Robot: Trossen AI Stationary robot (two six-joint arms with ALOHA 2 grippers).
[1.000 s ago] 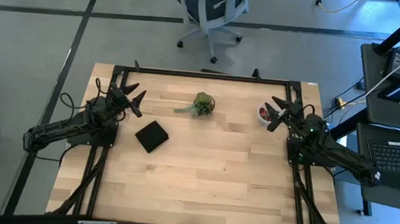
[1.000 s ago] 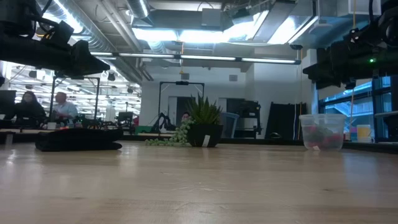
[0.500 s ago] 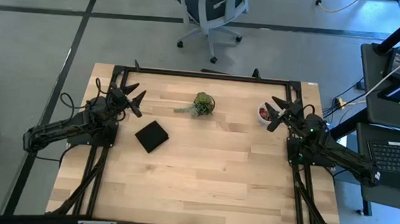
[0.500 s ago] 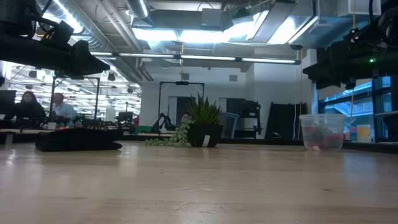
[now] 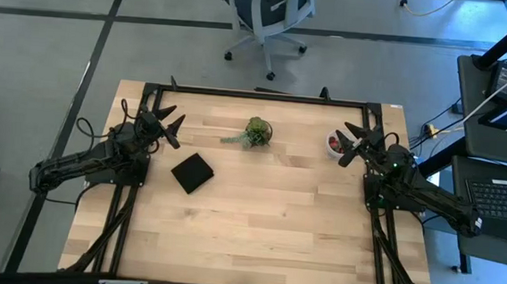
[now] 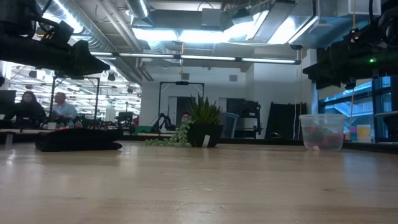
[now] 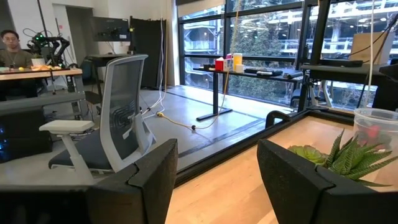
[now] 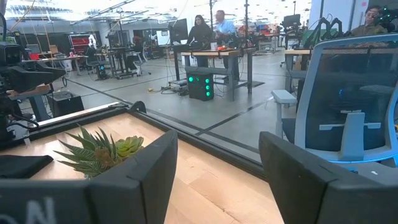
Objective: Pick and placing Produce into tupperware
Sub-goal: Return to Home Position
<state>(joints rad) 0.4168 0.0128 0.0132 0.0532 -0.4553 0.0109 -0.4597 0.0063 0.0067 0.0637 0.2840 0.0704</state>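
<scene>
Robot arms, two and dark, are reaching over a pale wooden bench (image 5: 257, 223). We are seeing the small round translucent whitish plastic tub (image 6: 322, 132) standing near the bench's far right corner, with reddish produce (image 6: 318, 137) lying inside it; we are finding no loose pieces elsewhere.

The right gripper (image 5: 343, 144) is hovering with its fingers spread wide. From above, the tub is sitting partly beneath its fingers; the level view is showing that gripper hanging higher than the tub's rim.

The left gripper (image 5: 175, 128), likewise spread and holding nothing, is hovering well apart at the far left, beyond a green leafy plant (image 5: 257, 131) and a flat black square (image 5: 192, 173).

We are judging the filling finished: the right arm, much the nearer, is needing to draw straight back from the tub without brushing it.
</scene>
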